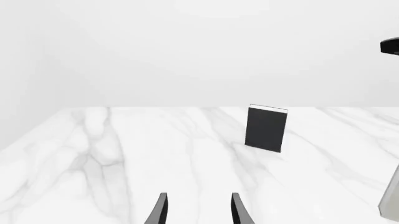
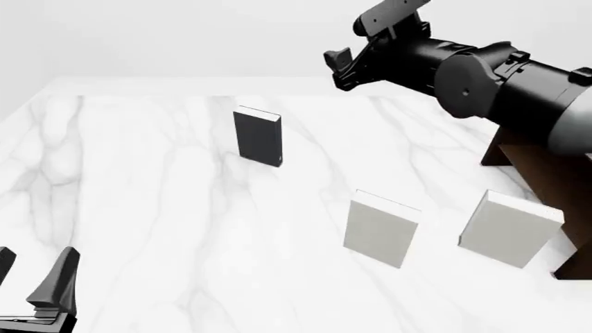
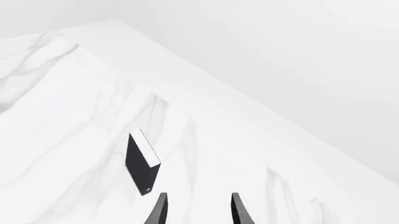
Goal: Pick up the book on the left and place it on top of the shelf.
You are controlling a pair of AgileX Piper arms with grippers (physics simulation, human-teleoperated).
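The black book [image 2: 258,137] stands upright on the white marble table [image 2: 138,208], far side, left of the two pale books [image 2: 381,229], and nothing is touching it. The right tool [image 2: 340,66] hangs high above the table, beyond and to the right of the book, its fingers [image 3: 160,210] parted a moderate way and empty; the left tool [image 2: 37,284] sits low at the near left corner, also parted and empty. The step in hand looks like the approach, so the sensible play is to come down over the book's top edge with the fingers either side of its thin width, squarely, because an upright book will tip at a sideways nudge. The dark brown shelf [image 2: 545,173] waits at the right edge, partly hidden by the arm. No title, brand or lettering shows on any cover
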